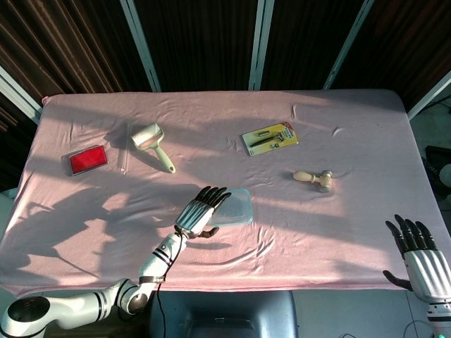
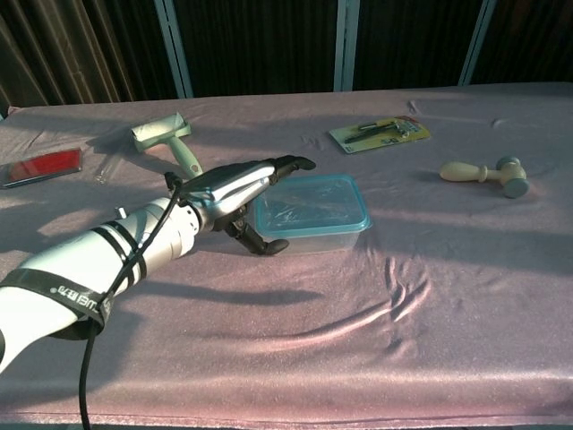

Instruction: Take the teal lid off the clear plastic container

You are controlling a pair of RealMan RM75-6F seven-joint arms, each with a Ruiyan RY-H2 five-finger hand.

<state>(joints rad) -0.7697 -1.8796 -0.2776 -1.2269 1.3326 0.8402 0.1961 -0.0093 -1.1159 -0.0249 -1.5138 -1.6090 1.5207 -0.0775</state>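
Observation:
The clear plastic container (image 2: 315,228) with its teal lid (image 2: 313,202) on stands mid-table on the pink cloth. In the head view the container (image 1: 235,208) is half covered by my left hand (image 1: 201,210). My left hand (image 2: 240,190) lies over the container's left end, its fingers stretched flat above the lid's left edge. The thumb (image 2: 265,244) curls by the near left wall; I cannot tell whether it touches. Nothing is gripped. My right hand (image 1: 421,262) hovers with fingers spread off the table's near right edge, seen only in the head view.
A lint roller (image 1: 153,144) and a red flat case (image 1: 88,160) lie at the far left. A packaged tool card (image 1: 270,138) lies beyond the container, and a small wooden mallet (image 1: 315,178) lies to its right. A cloth wrinkle (image 2: 403,287) sits near the front right.

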